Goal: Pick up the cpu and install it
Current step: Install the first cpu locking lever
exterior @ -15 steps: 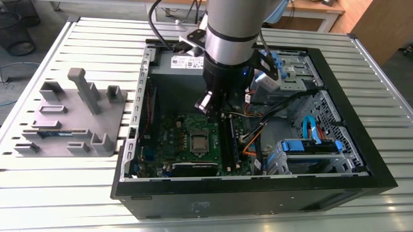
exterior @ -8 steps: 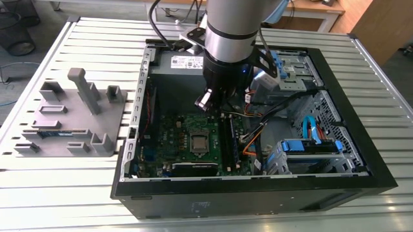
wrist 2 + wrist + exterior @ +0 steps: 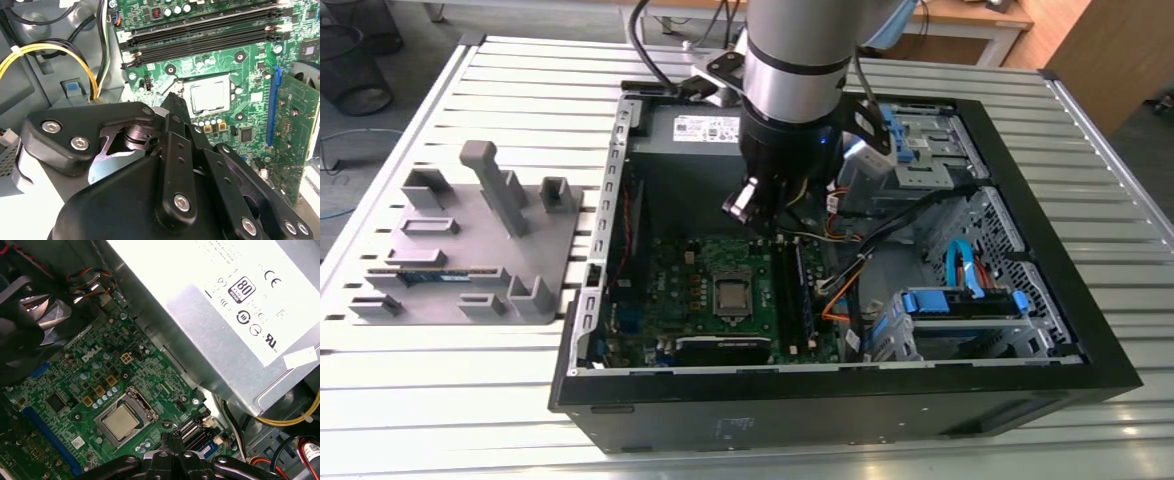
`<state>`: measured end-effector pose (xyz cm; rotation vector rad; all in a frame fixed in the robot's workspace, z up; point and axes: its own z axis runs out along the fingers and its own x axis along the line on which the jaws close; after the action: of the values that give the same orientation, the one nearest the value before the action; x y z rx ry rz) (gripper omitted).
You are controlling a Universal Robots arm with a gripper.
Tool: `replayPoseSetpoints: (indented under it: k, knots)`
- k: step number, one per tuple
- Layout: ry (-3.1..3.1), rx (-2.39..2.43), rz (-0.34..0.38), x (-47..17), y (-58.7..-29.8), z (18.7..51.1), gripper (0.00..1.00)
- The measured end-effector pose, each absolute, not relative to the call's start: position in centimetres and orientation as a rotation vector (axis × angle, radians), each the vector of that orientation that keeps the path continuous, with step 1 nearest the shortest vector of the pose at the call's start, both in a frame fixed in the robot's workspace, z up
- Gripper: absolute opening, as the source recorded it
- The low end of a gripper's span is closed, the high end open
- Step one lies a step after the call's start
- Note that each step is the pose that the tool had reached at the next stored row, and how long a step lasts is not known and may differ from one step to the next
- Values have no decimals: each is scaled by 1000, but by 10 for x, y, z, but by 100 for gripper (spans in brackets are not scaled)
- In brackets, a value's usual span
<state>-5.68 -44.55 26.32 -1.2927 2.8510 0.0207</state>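
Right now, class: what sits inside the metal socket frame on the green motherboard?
The cpu, silvery top facing up, lies flat inside the socket frame on the motherboard. Its underside and the socket contacts beneath are covered.

open PC case [image 3: 1107, 370] — grey fixture tray [image 3: 467, 250] | power supply [image 3: 220, 315]

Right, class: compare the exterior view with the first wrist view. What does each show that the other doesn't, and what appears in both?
Exterior view alone: the grey fixture tray on the slatted table beside the case, the arm reaching into the case, and the blue drive cables.

First wrist view alone: the power supply's label side close up.

Both: the green motherboard with the cpu lying in its socket.
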Motion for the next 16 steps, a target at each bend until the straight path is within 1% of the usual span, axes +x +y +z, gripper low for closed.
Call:
replayPoseSetpoints:
  k: [16]
  knots:
    - [2852,-1291,21,-57,-432,263,11]
